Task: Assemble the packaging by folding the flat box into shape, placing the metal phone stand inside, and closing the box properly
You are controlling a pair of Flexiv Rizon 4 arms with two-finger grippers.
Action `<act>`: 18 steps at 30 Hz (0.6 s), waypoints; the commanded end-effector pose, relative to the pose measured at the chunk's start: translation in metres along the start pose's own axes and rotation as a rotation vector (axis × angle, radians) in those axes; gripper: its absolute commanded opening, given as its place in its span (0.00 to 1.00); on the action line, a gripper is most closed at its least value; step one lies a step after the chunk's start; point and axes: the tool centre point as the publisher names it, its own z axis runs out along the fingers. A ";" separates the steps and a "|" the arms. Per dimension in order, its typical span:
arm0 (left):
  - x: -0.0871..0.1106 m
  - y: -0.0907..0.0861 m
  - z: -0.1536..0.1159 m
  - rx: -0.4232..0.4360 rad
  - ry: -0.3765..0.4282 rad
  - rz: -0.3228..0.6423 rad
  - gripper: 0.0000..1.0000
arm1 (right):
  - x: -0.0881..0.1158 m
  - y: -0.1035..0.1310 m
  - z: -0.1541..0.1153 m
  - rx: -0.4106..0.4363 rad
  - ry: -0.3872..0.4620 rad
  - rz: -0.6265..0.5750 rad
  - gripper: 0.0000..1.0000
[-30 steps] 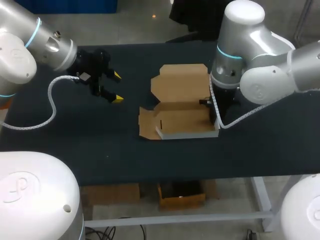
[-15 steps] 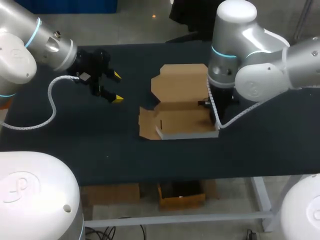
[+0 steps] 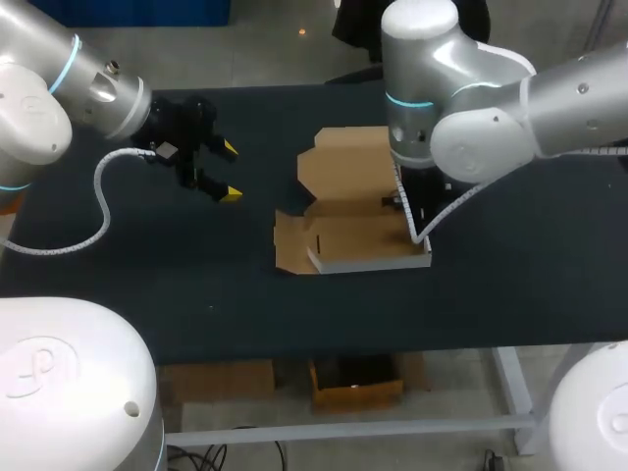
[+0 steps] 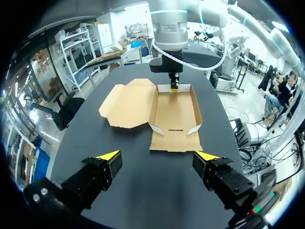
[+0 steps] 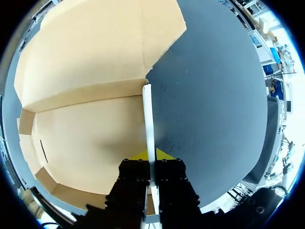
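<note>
- The box (image 3: 353,235) lies near the middle of the tabletop (image 3: 196,285), its tray partly formed and its lid (image 3: 351,162) spread flat beside it.
- The right hand (image 5: 151,155) is clenched on the tray's side wall (image 5: 147,114), one fingertip inside and one outside. The wall is judged to be held upright this way while the fold is set.
- From the head view this grip is mostly hidden by the arm, so its depth cannot be told.
- The left hand (image 3: 229,171) is held released above bare tabletop, well apart from the box, where the folding is not obstructed.
- The end flap (image 3: 287,242) facing the left hand is folded outward, so shaping is judged unfinished.
- No phone stand is seen.
</note>
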 end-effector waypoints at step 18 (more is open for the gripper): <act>-0.001 -0.001 0.000 -0.003 0.002 0.000 1.00 | 0.002 0.007 -0.001 -0.033 -0.141 0.065 0.00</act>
